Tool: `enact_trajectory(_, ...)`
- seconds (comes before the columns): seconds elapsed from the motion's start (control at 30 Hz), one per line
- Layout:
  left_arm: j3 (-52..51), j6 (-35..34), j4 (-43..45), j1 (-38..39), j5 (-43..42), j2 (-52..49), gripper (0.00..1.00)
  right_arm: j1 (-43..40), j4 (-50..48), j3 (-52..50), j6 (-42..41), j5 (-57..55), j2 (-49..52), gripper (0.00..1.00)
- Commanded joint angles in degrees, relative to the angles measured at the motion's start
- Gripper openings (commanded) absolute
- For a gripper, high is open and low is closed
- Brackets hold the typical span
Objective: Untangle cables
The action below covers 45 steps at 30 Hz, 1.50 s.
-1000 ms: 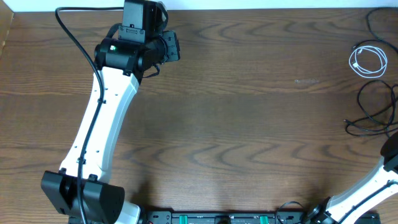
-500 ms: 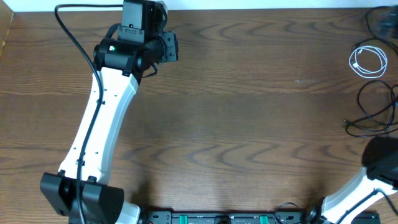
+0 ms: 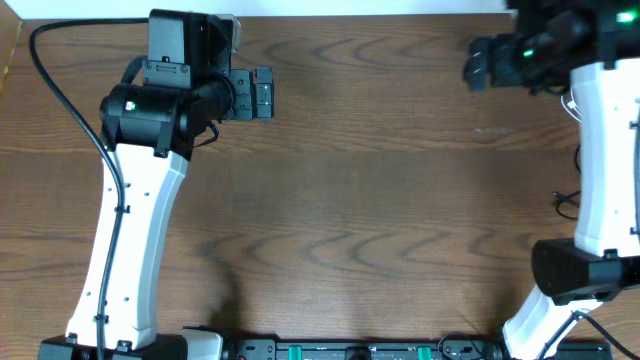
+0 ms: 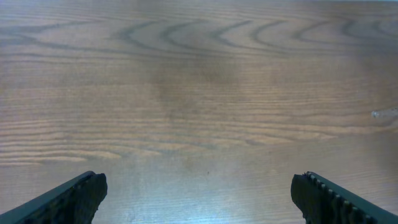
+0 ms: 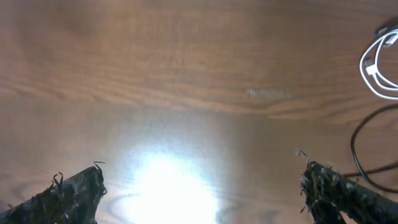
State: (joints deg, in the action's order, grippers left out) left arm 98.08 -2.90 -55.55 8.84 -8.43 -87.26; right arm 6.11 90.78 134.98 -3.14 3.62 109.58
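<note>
The cables lie at the table's far right. In the right wrist view a coiled white cable sits at the upper right, with a loop of black cable below it. From overhead my right arm covers most of them, leaving only bits of white and black cable showing. My right gripper is open over bare wood, left of the cables and apart from them. My left gripper is open too, with nothing between its fingers and bare wood under it.
The brown wooden table ends at a white strip along the back edge. A thick black arm wire loops at the far left. The arms' base rail runs along the front edge.
My left gripper has gone from nearly shut to open, and its arm has shifted left. My right arm has swung up from the lower right corner and now reaches over the cables at the top right.
</note>
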Motion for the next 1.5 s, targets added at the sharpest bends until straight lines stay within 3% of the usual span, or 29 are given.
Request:
enact_trajectory(0.0, 0.31, 0.74, -0.13, -0.09, 0.55, -0.22, 1.0, 4.11, 1.75, 0.33, -2.64, -6.69, -1.18, 0.99)
enact_trajectory(0.43, 0.31, 0.74, -0.13, -0.09, 0.55, -0.22, 0.99, 8.61, 3.32, 0.33, -8.85, -4.11, -12.28, 0.99)
enact_trajectory(0.97, 0.31, 0.74, -0.13, -0.09, 0.55, -0.22, 0.99, 8.22, 3.28, -0.55, -8.5, -11.26, -13.2, 0.99)
enact_trajectory(1.17, 0.31, 0.72, -0.13, -0.09, 0.55, -0.22, 0.99, 7.52, -9.81, -11.21, -2.32, -9.6, -18.56, 0.99)
enact_trajectory(1.47, 0.31, 0.74, -0.13, -0.09, 0.55, -0.22, 0.99, 0.04, -39.52, -45.83, 2.01, 1.36, -36.94, 0.99)
